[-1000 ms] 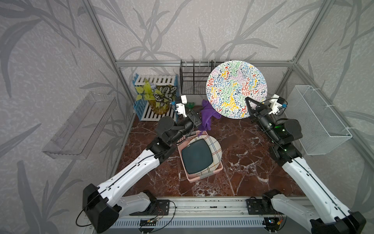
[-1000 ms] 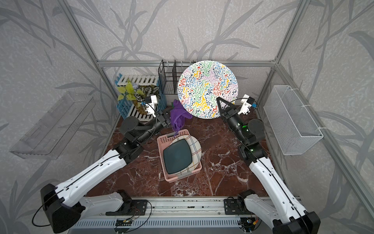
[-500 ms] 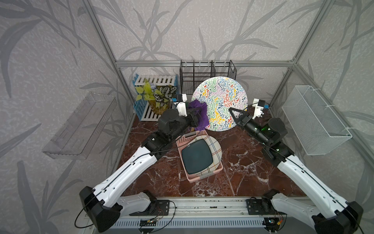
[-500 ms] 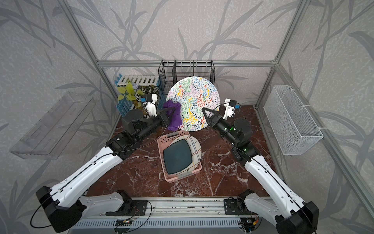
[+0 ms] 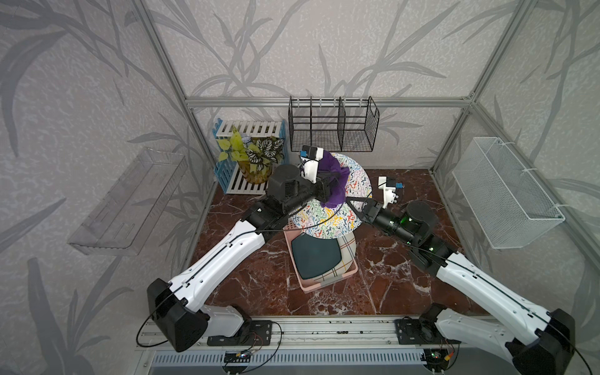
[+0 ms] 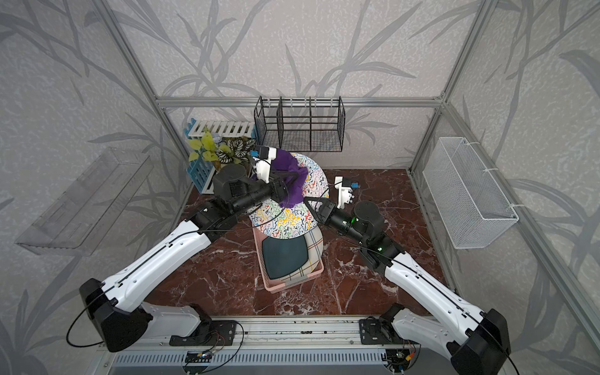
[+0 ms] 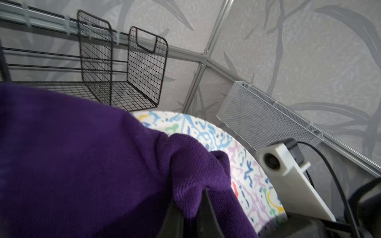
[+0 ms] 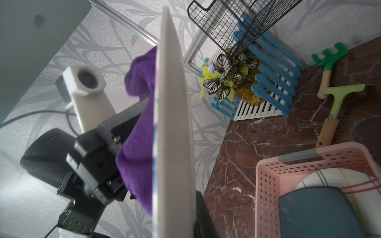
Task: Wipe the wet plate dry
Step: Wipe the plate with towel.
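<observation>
My left pincer (image 5: 338,182) pinches the purple knitted cloth (image 5: 332,164) against the round squiggle-patterned plate (image 5: 324,224). My right pincer (image 5: 352,201) clamps its rim. Only the right wrist view shows its plain underside.

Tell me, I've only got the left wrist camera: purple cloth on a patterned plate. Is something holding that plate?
Observer: Yes, the right gripper is shut on the plate's rim.
Operator: What's underneath it?
Observer: A pink basket holding a dark plate on a striped plate.
Operator: How much does the cloth cover?
Observer: In both top views, only the far part; the near half shows bare.
</observation>
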Robot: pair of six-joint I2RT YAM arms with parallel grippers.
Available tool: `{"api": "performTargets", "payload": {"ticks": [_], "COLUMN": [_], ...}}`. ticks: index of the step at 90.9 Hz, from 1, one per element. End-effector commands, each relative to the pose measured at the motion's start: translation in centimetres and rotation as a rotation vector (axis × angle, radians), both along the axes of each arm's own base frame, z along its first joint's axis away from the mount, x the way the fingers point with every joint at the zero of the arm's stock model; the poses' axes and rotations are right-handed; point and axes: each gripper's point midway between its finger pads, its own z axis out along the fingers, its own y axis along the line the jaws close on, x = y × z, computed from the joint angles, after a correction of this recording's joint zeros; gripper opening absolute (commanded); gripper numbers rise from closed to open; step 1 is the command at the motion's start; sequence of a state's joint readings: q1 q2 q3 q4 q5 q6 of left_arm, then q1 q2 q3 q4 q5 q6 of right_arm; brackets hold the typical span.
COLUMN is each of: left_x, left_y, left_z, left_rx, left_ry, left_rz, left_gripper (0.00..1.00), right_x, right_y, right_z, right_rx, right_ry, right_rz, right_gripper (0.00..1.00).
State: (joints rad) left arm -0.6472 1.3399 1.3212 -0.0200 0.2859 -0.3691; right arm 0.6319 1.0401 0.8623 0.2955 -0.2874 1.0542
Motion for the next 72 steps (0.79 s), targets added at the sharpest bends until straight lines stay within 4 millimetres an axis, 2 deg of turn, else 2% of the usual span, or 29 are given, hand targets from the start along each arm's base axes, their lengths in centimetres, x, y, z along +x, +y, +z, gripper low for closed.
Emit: {"api": "performTargets", "payload": {"ticks": [1,7,14,19,24,32,36,39,49,55,62,72], "left_x": [1.1,1.2,-0.5,-1.1,-0.6,1.7,2.2,1.8,-0.5,-1.3,-1.7,-2.2], "left_y": [2.8,3.9,1.9,0.5,0.7,2.4,1.9,0.6,-5.4,-7.5,-7.9,-6.2], "left_z": [-4.3,-4.6,-5.8,-7.1,-7.8,-7.2,-6.3,-5.6,-5.9,-7.3,-8.8,-10.1], "left_rx": [0.011,0.012,0.057,0.1,0.122,0.12,0.12,0.121,0.189,0.241,0.259,0.261], "left_ry": [0.122,0.139,0.167,0.195,0.206,0.191,0.172,0.155,0.132,0.146,0.184,0.202], "left_rz": [0.061,0.067,-0.063,-0.101,-0.069,0.035,0.021,-0.029,-0.205,-0.245,-0.253,-0.192], "left_gripper": [0.0,0.0,0.0,0.0,0.0,0.0,0.0,0.0,0.0,0.0,0.0,0.0], "right_x": [-3.3,-3.3,-3.4,-4.1,-5.3,-6.7,-6.9,-6.9,-6.1,-5.0,-3.2,-1.2], "right_y": [-3.1,-3.5,-3.1,-1.8,0.0,2.1,2.6,2.7,2.1,1.2,-0.4,-3.1], "right_z": [12.1,11.9,10.7,9.6,8.3,6.6,6.0,5.9,6.5,7.2,7.8,8.6], "right_rx": [0.231,0.225,0.221,0.198,0.172,0.143,0.132,0.129,0.141,0.145,0.165,0.212], "right_ry": [-0.351,-0.334,-0.296,-0.272,-0.262,-0.246,-0.233,-0.231,-0.251,-0.255,-0.22,-0.197], "right_rz": [-0.031,-0.048,-0.017,0.059,0.139,0.212,0.227,0.231,0.17,0.121,0.061,-0.018], "right_gripper": [0.0,0.0,0.0,0.0,0.0,0.0,0.0,0.0,0.0,0.0,0.0,0.0]}}
